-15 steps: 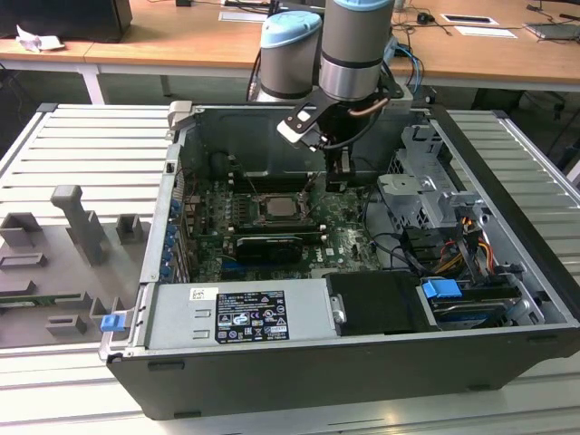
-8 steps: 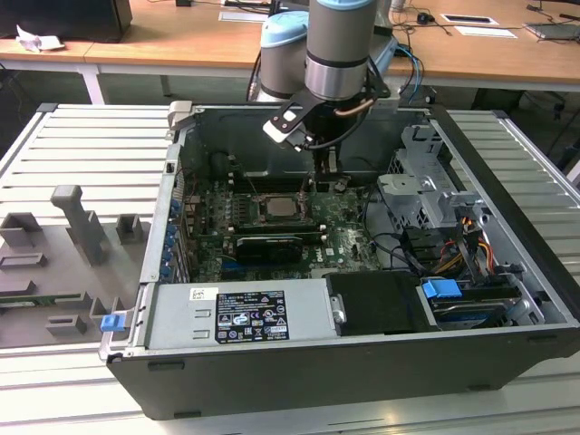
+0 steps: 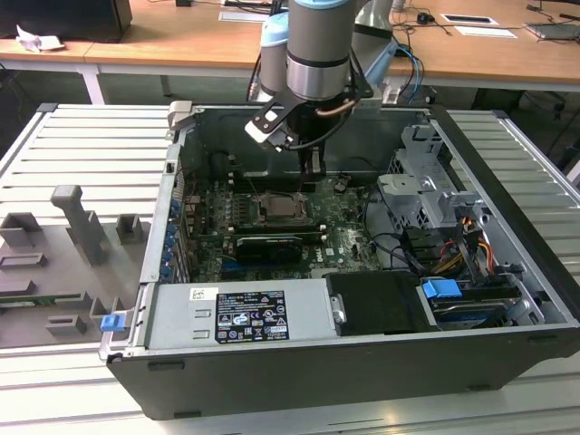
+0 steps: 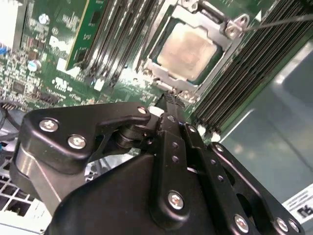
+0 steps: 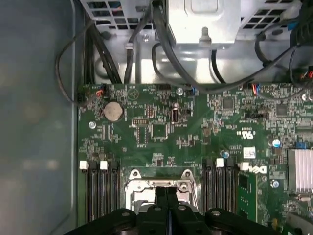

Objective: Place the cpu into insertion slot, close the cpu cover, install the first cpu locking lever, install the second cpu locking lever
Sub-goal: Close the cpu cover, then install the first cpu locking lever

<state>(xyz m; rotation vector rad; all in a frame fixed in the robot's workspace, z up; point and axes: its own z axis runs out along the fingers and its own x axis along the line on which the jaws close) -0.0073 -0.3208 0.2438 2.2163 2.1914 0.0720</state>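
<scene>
— What stood at the edge of the desk (image 3: 82,136) on the exterior view's left?

— Grey fixtures (image 3: 77,222), and a blue clip (image 3: 111,321) just beside the case (image 3: 299,381). The case lay open-topped across the desk's middle.

— And the cpu?

— The cpu (image 4: 186,49) lay flat in the slot (image 5: 142,186) on the green board (image 5: 161,127). The cover (image 4: 235,25) looked to be down around it, and the pale face showed through the cut-out. A thin lever (image 4: 286,21) ran out from beside the cover's tab. Latched or not, I couldn't tell.

— The end effector?

— The end effector (image 4: 168,100) was clenched on nothing, its fingertips pressed together right at the slot's rim. Further toward the exterior view's right stood the drive cage (image 3: 426,181).
</scene>
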